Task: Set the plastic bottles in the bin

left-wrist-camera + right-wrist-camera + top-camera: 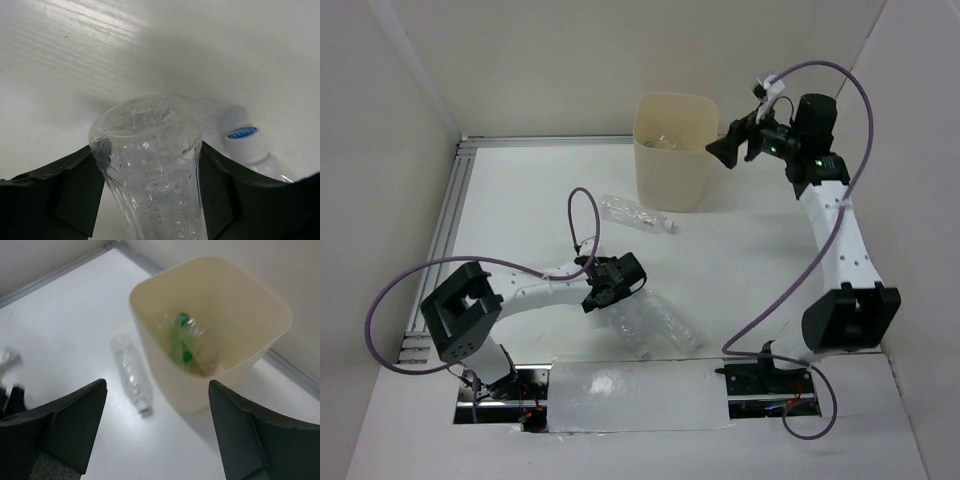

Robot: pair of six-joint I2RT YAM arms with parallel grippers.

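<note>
The cream bin (672,150) stands at the back middle. In the right wrist view the bin (250,305) holds a green bottle (179,340) and clear ones. My right gripper (722,150) hangs open and empty just right of the bin's rim; it also shows in its wrist view (157,430). A clear bottle (638,214) lies on the table in front of the bin, seen also in the right wrist view (131,372). My left gripper (602,296) is shut on a clear ribbed bottle (150,170) low over the table. Another white-capped bottle (245,140) lies beside it.
One clear bottle lies just right of the left gripper. White walls close the table in on both sides. A metal rail (450,210) runs along the left edge. A white sheet (630,395) covers the near edge between the arm bases.
</note>
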